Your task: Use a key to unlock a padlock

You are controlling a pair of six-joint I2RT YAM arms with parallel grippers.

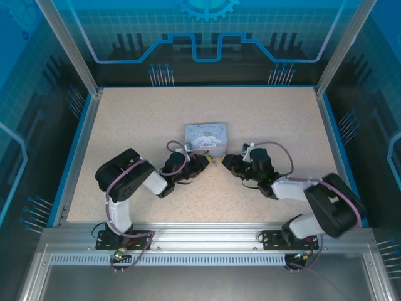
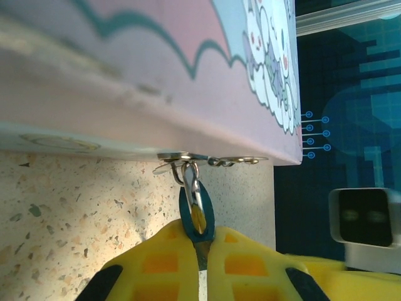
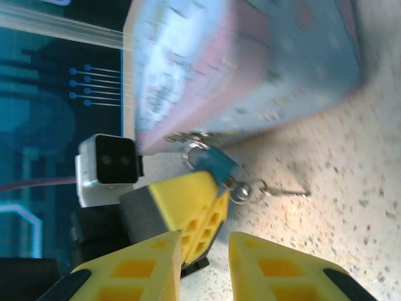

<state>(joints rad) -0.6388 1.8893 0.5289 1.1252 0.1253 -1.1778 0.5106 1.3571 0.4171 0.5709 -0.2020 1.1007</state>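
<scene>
The padlock, its body blue-green, hangs by its small shackle from the metal hasp on the near side of the pale blue tin box, at about the middle of that side and just above the speckled surface. The left gripper has its yellow jaws pressed together, pinching the padlock's lower body. The right gripper sits just right of it, jaws spread and holding nothing. A small ring touches the padlock's lower end, and from it the thin key hangs down above the surface. The tin's lid carries a cartoon print; its lettering is too small to read
</scene>
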